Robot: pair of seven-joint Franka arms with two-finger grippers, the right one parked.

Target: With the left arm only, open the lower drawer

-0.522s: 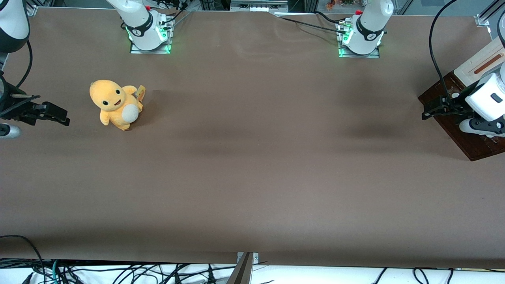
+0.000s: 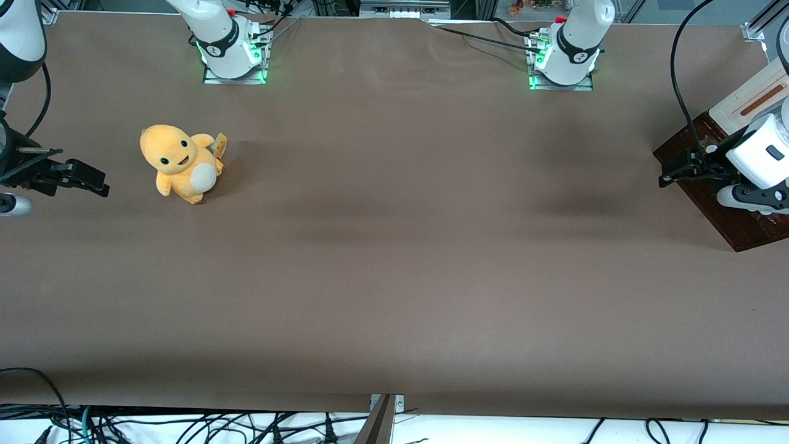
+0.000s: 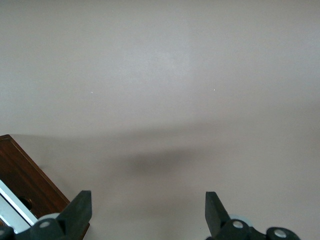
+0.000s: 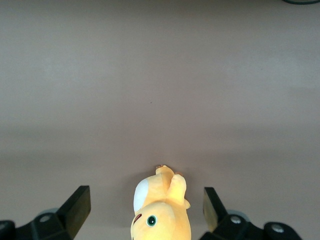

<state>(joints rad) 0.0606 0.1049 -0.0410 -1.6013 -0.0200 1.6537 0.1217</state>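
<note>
The lower drawer (image 2: 736,225) shows as dark brown wood at the working arm's end of the table, partly covered by the left arm (image 2: 761,154). The left arm's gripper (image 2: 675,169) hangs well above the drawer's edge and the table beside it. In the left wrist view the gripper (image 3: 148,215) is open wide and empty, with bare table between the fingertips (image 3: 82,207). A corner of the dark brown wood (image 3: 25,180) and part of a white bar (image 3: 12,207) show beside one finger. The drawer's inside is hidden.
A cream panel with a brown stripe (image 2: 749,98) stands by the drawer, farther from the front camera. A yellow plush toy (image 2: 182,163) sits toward the parked arm's end of the table. Two arm bases (image 2: 564,61) stand at the table's back edge.
Nothing has moved.
</note>
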